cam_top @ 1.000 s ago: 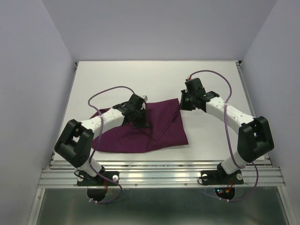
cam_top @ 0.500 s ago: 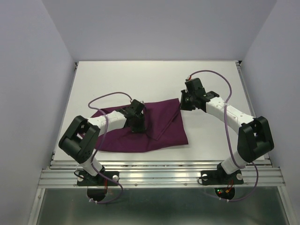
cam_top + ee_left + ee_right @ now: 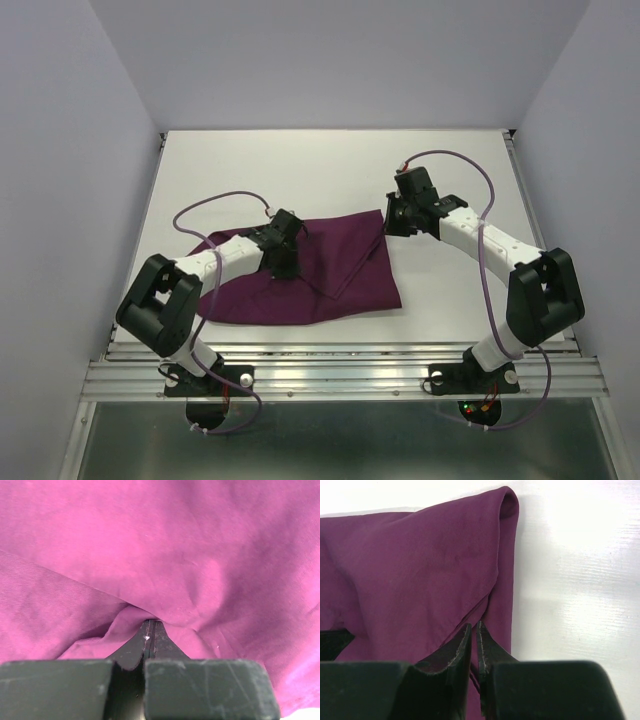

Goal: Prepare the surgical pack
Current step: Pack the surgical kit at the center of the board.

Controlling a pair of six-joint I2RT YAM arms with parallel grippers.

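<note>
The left end effector (image 3: 151, 630) is pinching a fold of the cloth (image 3: 350, 280), the right end effector (image 3: 472, 630) is clamping its two o'clock corner, and either shallow bite is risking slipping under pull.

The cloth (image 3: 165, 555) is woven fabric, matt and finely ribbed, softly creased ahead of the left gripper (image 3: 151, 626). Its fingers (image 3: 132, 655) are black plastic, matt, lightly scuffed. The table (image 3: 580, 580) beside the right gripper (image 3: 473, 628) is white, smooth, faintly glossy.
</note>
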